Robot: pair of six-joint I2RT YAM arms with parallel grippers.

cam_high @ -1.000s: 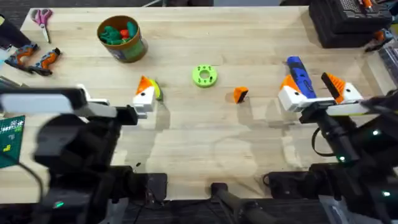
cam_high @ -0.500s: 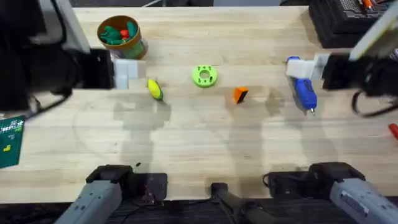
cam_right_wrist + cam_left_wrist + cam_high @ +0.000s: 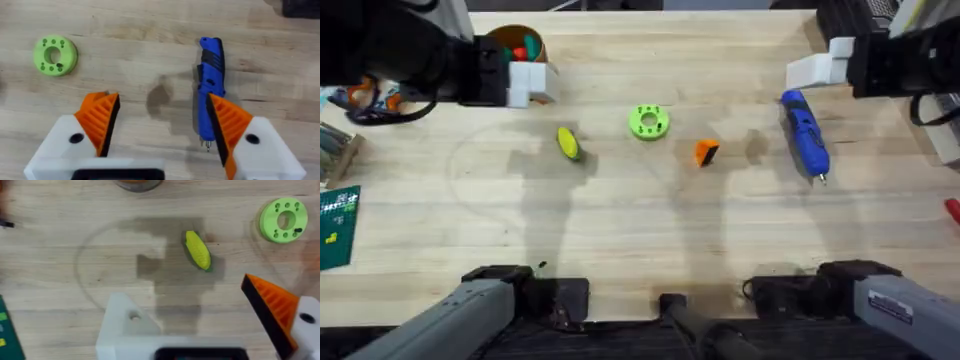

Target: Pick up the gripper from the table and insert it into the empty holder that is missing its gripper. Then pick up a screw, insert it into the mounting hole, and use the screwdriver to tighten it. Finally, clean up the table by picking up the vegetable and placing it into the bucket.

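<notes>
Both arms are raised above the table [image 3: 650,230] and carry nothing. The left tool [image 3: 210,325] stands wide open and empty; one finger is a bare white holder [image 3: 127,325] with a visible mounting hole, the other carries an orange ribbed pad. The right tool [image 3: 160,125] is also wide open and empty, with orange pads on both fingers.

The gripper [image 3: 706,152], a small orange wedge with a dark end, lies loose near the table's centre, just beside the lime-green ring [image 3: 649,122]. The screwdriver [image 3: 805,135] lies flat on the right side, tip toward the robot, directly under the right tool in the wrist view. The vegetable [image 3: 568,143] lies left of the ring, well apart from the bucket [image 3: 520,50], which sits at the far left corner partly hidden behind the left arm.

No step appears started: wedge untouched, holder bare.

Risks, as judged:
- The wedge is small and angled; an off-centre pinch could tip it or push it into the ring.
- Seating it needs the bare holder presented steadily; misalignment would jam or drop the part.
- I cannot make out a screw on the table; locating one may stall the fastening step.
- The round screwdriver may roll if nudged.
</notes>
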